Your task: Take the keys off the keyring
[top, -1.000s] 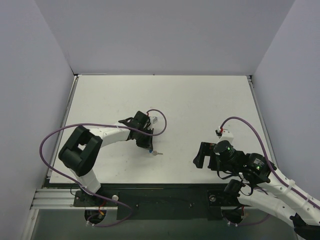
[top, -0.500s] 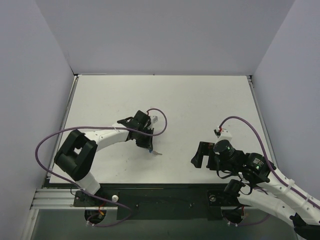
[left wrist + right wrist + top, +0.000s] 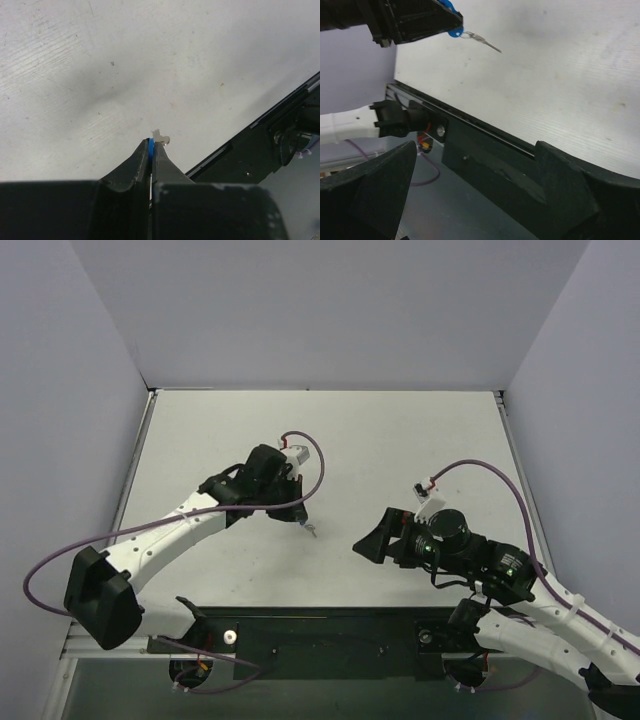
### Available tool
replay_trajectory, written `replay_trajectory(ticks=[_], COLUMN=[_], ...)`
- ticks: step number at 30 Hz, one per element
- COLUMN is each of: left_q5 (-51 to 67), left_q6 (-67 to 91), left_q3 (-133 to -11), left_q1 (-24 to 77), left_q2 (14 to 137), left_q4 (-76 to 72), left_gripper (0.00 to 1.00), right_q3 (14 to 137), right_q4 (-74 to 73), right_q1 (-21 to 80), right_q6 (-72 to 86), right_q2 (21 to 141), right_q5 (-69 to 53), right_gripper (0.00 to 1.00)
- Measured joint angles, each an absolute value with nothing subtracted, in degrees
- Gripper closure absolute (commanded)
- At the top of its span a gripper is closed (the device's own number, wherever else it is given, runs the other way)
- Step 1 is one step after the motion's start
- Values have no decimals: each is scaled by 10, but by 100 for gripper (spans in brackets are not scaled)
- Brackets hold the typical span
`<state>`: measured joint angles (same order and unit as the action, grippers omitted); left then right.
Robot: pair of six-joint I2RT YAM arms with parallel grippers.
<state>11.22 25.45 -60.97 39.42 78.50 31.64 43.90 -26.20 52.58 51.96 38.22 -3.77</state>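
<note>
Pincer on the left arm clamped on a key's blue tag, right pincer gaping nearby.

The left pincer point(image 3: 300, 523) has its two black fingers pressed together on a small blue plastic keyring tag point(image 3: 453, 33), only a sliver of which shows between the tips in its own wrist view. From that tag a tiny silver metal key point(image 3: 483, 41) juts outward and slightly down past the fingertips, over the white counter point(image 3: 400, 440) not far from its near edge. Whether the key's tip touches the surface cannot be told. The right pincer point(image 3: 372, 545) stands apart to the right of the key, its wide black fingers spread open and holding nothing, pointed toward the left pincer and the key.
</note>
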Motion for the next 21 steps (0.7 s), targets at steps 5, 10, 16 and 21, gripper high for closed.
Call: replay_trajectory(ticks=[5,10,16,21], left_q5=[121,154,201,233], left_q6=[260,263,263,263], left_q3=[-628,-674,-743,-772], left_q1=[406,412,413,415], left_q2=[717,664,635,630], left_q4=[336,346,352,353], left_gripper=[100,100,100,100], right_q3=[439,450,509,573], right_q4=[-153,-44,51,83], right_q1=[526,526,526,526], right_q6=[543,564,582,583], right_q2=[398,429,477,503], right_q5=[-84,-133,-182,-202], right_gripper=[3,3,3,3])
